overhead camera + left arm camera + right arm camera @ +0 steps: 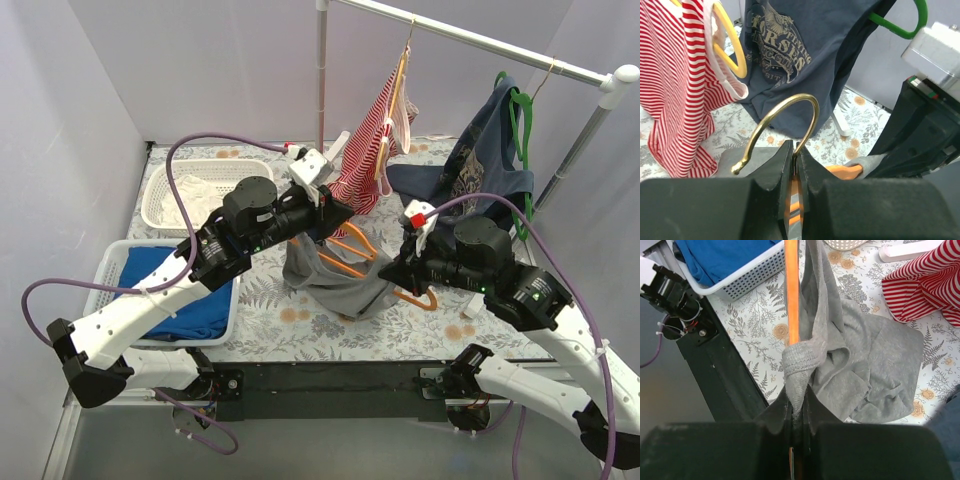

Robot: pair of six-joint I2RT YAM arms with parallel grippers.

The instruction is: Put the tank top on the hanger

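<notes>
The grey tank top (335,275) hangs bunched from the orange hanger (352,255) over the middle of the table. My left gripper (330,212) is shut on the hanger at the base of its brass hook (782,120); orange plastic (845,171) shows beside the fingers. My right gripper (400,270) is shut on a ribbed grey strap of the tank top (802,362) that wraps the orange hanger arm (791,295). The rest of the top (870,365) droops onto the floral cloth.
A red-and-white striped top (372,150) on a cream hanger and a navy printed shirt (480,170) on a green hanger (522,150) hang from the rail (480,42) behind. A white basket (205,190) and a bin with blue cloth (170,290) stand at the left.
</notes>
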